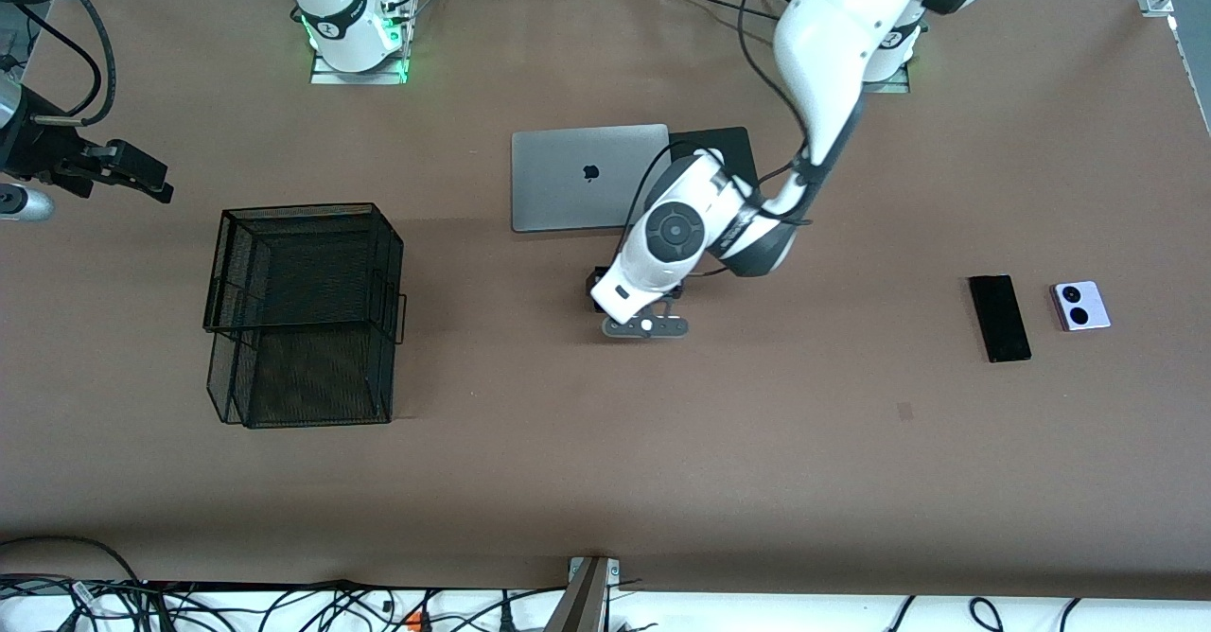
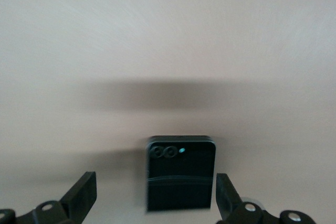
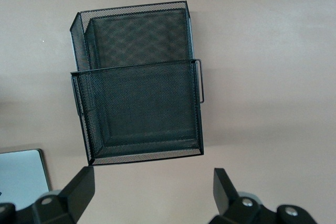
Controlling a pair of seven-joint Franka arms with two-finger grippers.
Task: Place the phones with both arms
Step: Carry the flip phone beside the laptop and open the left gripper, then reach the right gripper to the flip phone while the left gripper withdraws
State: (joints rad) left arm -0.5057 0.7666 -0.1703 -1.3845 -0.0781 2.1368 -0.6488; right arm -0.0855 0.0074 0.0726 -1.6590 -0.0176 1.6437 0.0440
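Black phone [image 2: 180,174] flat on worktop [image 1: 605,462], between wide-open left pincer [image 2: 156,195] fingers, apparently released; right pincer [image 3: 152,195] wide, empty, waiting above basket [image 3: 139,93]

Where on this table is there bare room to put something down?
Bare brown table runs along the whole edge nearest the front camera. Another open patch lies between the mesh basket and the folded black phone. It is crowded around the laptop, where the left end effector hangs open over that phone, and by the slim black phone and lavender phone.
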